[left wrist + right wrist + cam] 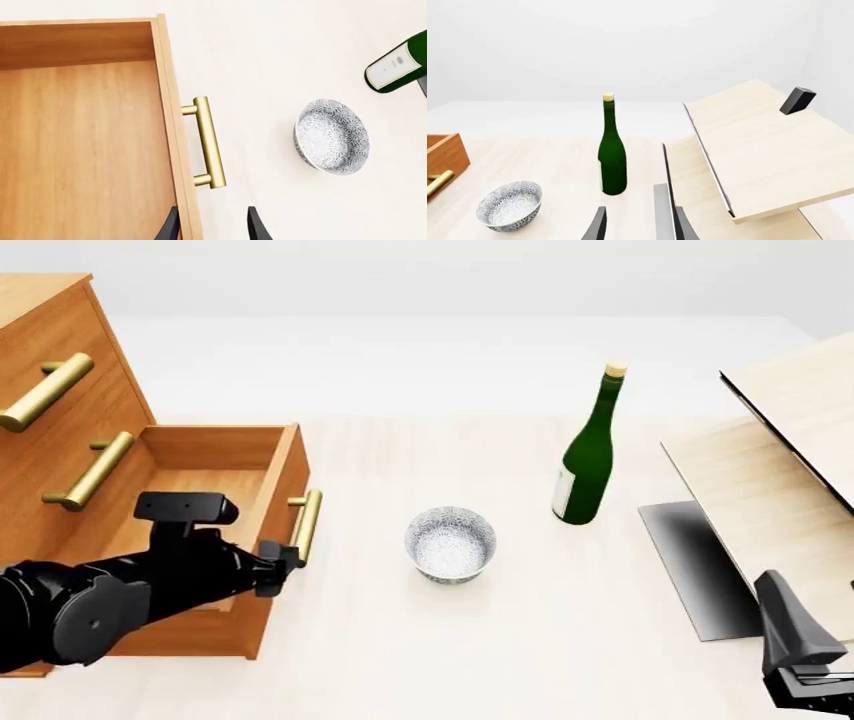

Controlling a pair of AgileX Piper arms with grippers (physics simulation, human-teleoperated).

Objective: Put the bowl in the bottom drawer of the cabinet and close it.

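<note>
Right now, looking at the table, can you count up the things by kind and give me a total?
Cabinet: 1
Drawers with brass handles: 3, the bottom drawer pulled open
Bowl: 1
Green bottle: 1
Pale wood panels: 2
Total: 5 separate things, counting the cabinet with its drawers as one

The small round bowl [451, 543] is white-grey with a fine speckled pattern. The wooden cabinet [60, 360] is orange-brown with brass bar handles. The glass bottle [587, 455] is dark green, white-labelled; the tabletop [534, 640] pale cream.
</note>
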